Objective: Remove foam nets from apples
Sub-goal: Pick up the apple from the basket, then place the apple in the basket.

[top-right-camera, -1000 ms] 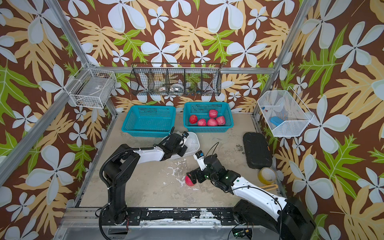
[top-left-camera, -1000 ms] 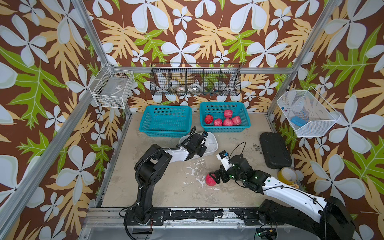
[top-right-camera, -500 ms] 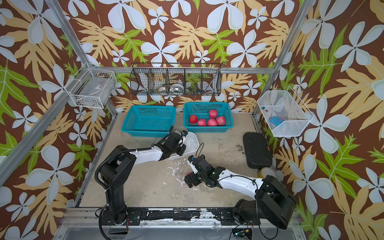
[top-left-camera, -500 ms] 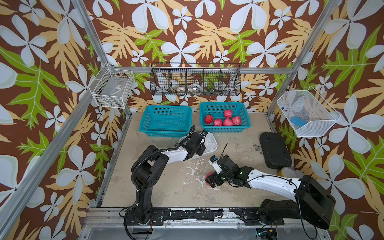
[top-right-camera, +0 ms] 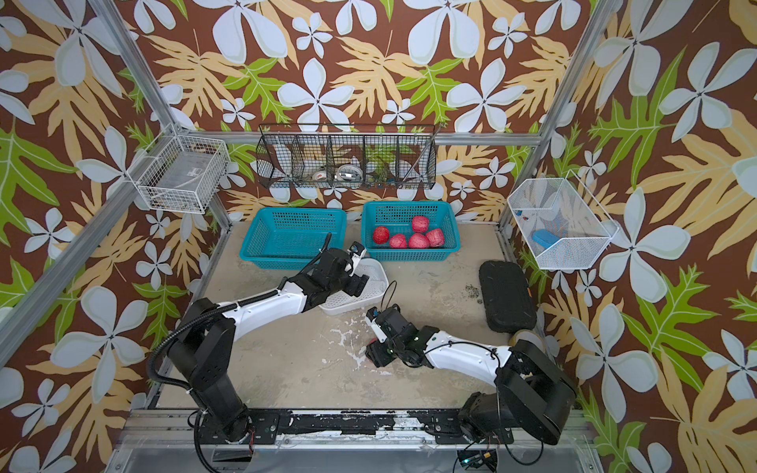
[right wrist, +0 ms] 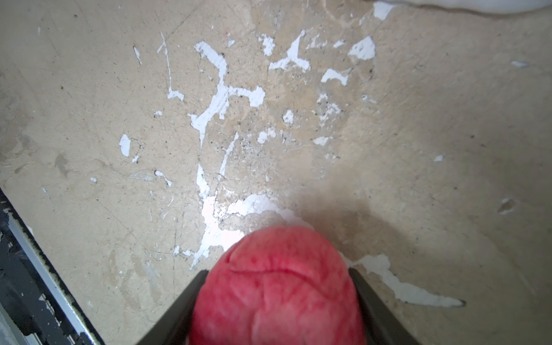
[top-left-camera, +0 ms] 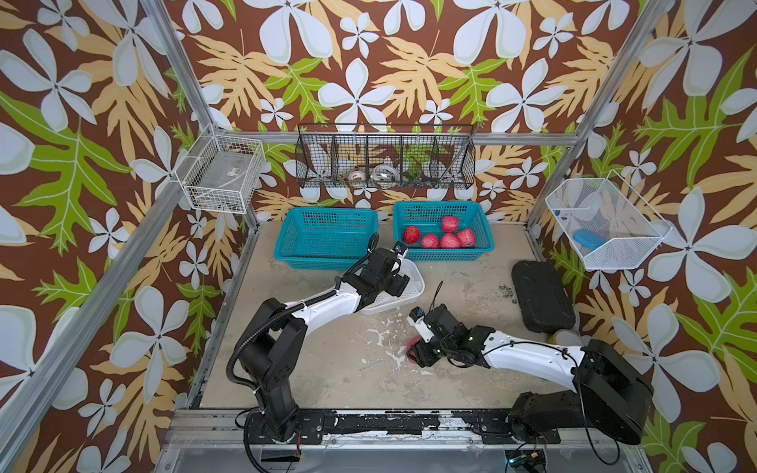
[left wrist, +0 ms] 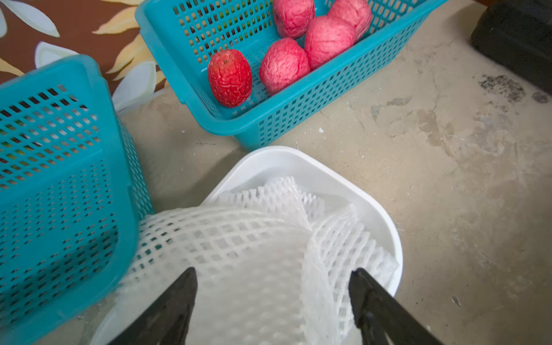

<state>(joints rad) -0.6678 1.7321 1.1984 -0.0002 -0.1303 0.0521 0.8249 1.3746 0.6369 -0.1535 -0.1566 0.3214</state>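
While left hand (left wrist: pixel 273 270) gapes wide over white diamond-mesh foam net (left wrist: pixel 254 227), right hand (right wrist: pixel 278 271) pinches bare red apple (right wrist: pixel 277 304); shallow grip could squirt it loose.

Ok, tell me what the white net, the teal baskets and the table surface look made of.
White net: soft foam, matte, translucent; its diamond mesh crumples. Teal baskets: rigid moulded plastic, slight sheen, square perforations. Table surface: probably painted board; beige coat chipped to white.

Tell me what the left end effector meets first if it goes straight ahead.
Most likely the foam net lying in the white tray, directly ahead of the open left end effector; exact depth is unclear.
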